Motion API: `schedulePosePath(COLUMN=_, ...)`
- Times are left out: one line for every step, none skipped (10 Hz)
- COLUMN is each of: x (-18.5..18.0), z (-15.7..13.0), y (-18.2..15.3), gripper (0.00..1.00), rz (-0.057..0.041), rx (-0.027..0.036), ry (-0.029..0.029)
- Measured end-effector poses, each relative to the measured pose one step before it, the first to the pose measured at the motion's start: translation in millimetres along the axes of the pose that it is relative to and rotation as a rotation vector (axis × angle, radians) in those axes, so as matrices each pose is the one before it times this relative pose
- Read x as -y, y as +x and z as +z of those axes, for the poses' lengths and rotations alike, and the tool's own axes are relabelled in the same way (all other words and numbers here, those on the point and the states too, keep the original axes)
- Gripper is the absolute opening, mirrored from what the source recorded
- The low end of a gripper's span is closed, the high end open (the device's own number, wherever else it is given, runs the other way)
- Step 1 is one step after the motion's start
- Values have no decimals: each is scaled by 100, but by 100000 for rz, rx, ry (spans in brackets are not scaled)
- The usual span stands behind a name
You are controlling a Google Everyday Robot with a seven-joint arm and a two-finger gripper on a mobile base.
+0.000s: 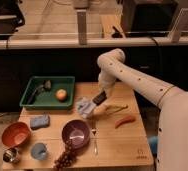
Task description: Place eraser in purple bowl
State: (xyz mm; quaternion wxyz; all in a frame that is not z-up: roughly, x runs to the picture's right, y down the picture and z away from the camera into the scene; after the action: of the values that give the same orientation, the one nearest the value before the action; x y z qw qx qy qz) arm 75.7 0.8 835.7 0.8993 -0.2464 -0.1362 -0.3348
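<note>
Camera view: end effector (99,98) grasps eraser (98,96) above table (122,145), beyond purple bowl (76,133).

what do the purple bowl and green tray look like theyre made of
Purple bowl: probably glossy plastic, going by its pale shiny inside. Green tray: likely matte plastic, evenly coloured with no glare. The gripper hangs just right of the crumpled pale cloth, behind the bowl.

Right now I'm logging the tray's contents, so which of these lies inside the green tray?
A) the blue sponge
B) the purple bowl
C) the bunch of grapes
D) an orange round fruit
D: the orange fruit sits inside the green tray, while the gripper hangs over the table to its right.
</note>
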Motion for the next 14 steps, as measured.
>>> schedulePosePath(x=137, z=-1198, y=294, gripper=0, rz=-363, rx=-705, ry=1840)
schedulePosePath(x=-29, z=-1109, y=432, gripper=0, rz=198, rx=-697, ry=2314)
schedulePosePath(x=-118, z=-745, y=398, gripper=0, rz=701, rx=-381, ry=2093)
schedulePosePath(x=-197, z=-582, y=362, gripper=0, rz=789, rx=228, ry=2070)
schedulePosePath(x=-51, z=-272, y=15, gripper=0, rz=-220, rx=684, ry=1252)
schedulePosePath(x=84, z=27, y=-439, gripper=0, rz=-1074, rx=920, ry=537)
schedulePosePath(x=320, z=47, y=-1225, gripper=0, rz=-2412, rx=1204, ry=528)
schedulePosePath(x=514, z=102, y=-1441, gripper=0, rz=-2707, rx=964, ry=365)
schedulePosePath(x=528, z=37, y=-1637, gripper=0, rz=-3269, rx=839, ry=267)
schedulePosePath(x=551, z=7, y=-2708, gripper=0, rz=-4715, rx=1276, ry=310)
schedulePosePath(x=128, z=-106, y=-2559, gripper=0, rz=-4065, rx=732, ry=381)
schedulePosePath(x=-153, z=-153, y=-2320, gripper=0, rz=-3510, rx=970, ry=401)
schedulePosePath(x=-263, z=-121, y=-1770, gripper=2, rz=-2856, rx=804, ry=457)
schedulePosePath(x=44, z=133, y=-2168, gripper=10, rz=-4203, rx=2057, ry=911)
